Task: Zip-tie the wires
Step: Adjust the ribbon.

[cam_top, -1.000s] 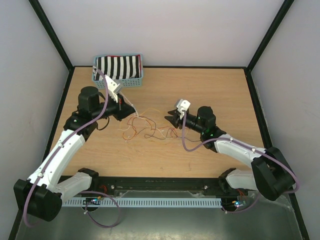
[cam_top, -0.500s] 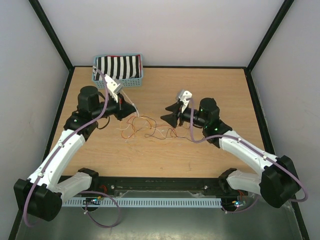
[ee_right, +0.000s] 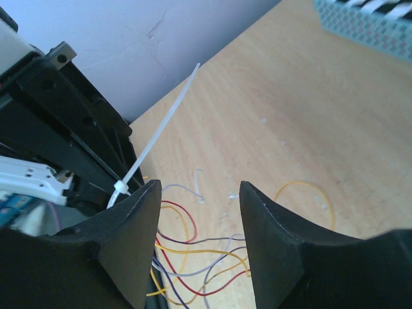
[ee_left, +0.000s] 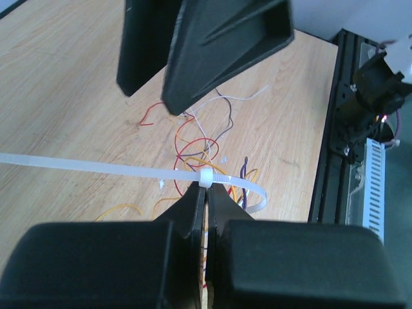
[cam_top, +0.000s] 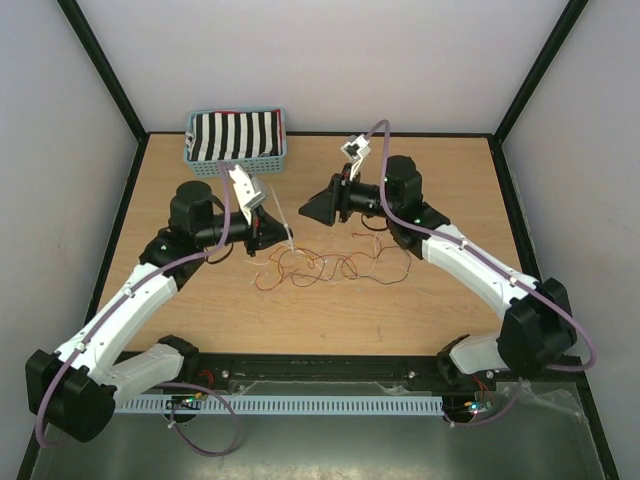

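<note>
The left gripper has its fingers pressed together on a translucent white zip tie, pinching it just under the locking head, so the long tail sticks out free to one side and a short curl bends away on the other. That grip reads as a presentation: the tail is offered towards the right gripper, which hangs in the air opposite with its fingers spread and nothing between them, apparently lined up to take the tail and pull. The wires, thin orange, red, black and pale strands, lie in a loose tangle on the wooden table between the two arms, below the tie. Whether any strand passes through the curl cannot be told. A blue basket holding striped cloth sits at the far left edge, well apart.
</note>
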Controlling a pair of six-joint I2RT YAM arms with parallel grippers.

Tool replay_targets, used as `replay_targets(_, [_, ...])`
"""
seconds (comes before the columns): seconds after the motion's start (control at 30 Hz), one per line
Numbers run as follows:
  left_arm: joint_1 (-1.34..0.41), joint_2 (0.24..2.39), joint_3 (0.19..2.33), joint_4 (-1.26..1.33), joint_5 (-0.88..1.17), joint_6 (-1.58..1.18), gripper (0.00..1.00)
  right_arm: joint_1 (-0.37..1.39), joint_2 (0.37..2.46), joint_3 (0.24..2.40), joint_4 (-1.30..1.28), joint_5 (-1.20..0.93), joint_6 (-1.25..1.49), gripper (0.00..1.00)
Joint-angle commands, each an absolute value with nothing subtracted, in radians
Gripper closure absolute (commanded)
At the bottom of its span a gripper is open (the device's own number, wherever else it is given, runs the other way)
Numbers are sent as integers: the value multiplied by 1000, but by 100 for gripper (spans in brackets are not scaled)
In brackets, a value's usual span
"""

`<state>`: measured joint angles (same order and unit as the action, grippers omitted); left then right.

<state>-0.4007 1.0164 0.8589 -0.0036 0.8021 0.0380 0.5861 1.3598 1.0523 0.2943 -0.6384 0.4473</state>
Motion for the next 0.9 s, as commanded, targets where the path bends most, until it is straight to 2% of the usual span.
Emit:
replay_targets(0.0, [-436, 991, 825, 67, 823, 128, 100, 580, 1378, 1079, 291, -718, 603, 38])
replay_targets(0.37, [-520, 989, 770, 126, 761, 228, 100, 577, 1396, 1027, 389, -815, 726, 39])
replay_targets(0.6, [-536, 1006, 776, 132, 742, 234, 100, 577, 1434, 1014, 450, -860, 782, 43])
replay_targets(0.87, [-543, 1019, 781, 133, 737, 240, 100, 577, 1473, 992, 563, -909, 880, 59])
